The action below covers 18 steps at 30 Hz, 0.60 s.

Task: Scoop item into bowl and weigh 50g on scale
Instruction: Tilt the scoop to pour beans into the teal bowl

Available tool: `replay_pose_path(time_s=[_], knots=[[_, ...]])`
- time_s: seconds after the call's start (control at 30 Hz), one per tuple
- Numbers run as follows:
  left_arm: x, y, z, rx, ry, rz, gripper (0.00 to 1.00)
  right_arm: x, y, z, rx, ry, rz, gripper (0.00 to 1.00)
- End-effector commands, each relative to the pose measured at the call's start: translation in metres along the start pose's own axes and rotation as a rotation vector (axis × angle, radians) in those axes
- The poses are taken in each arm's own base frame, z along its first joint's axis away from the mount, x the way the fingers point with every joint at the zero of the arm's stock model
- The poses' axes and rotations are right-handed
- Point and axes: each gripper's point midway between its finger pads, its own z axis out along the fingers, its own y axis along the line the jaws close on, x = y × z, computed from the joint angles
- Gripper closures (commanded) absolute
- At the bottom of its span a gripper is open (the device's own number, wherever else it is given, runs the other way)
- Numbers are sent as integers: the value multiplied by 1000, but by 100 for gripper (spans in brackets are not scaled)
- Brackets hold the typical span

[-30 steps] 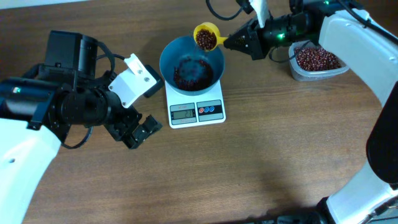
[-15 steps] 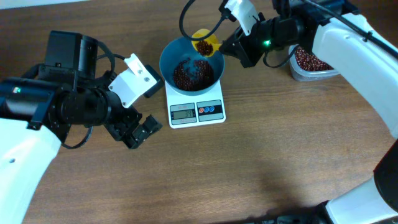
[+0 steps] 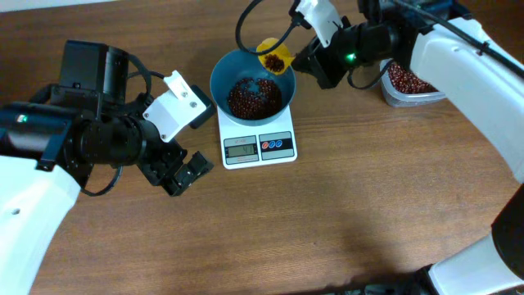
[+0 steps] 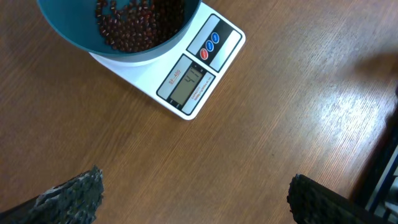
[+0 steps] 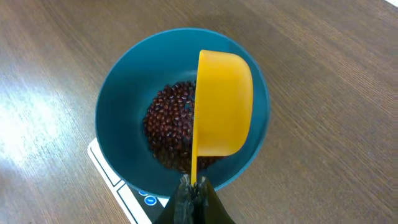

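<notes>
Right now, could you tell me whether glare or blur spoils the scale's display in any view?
Overhead: display too small to read; left wrist: display glare-free but faint, sheen only on the table; right wrist: sharp, but display not visible.

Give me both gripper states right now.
Left gripper: open, holding nothing, near the scale.
Right gripper: closed on the yellow scoop handle, scoop tipped over the bowl.

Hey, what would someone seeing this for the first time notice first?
A yellow plastic scoop, gripped by the right hand, tips sideways over a round light-blue plastic bowl at the back of the wooden table. The bowl, holding a heap of small dark red-brown beans, sits on a small white rectangular kitchen scale.
</notes>
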Motion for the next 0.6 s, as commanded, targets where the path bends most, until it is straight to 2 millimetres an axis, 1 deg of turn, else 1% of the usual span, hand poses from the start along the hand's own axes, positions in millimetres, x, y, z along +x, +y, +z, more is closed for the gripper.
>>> replay_pose_path(time_s=[0.0,0.07,0.2,0.33,0.57], knots=[[1,-2,2,11,1,-12,1,-14,4,-2,132,32,-91,96],[1,-2,2,11,1,-12,1,-20,3,-4,152,24,-105,96],[1,-2,2,11,1,-12,1,-24,11,-3,105,1,-73,96],[1,-2,2,11,1,-12,1,-25,15,-3,79,-7,-56,96],[1,-2,2,11,1,-12,1,-24,17,-2,72,-7,-55,96]])
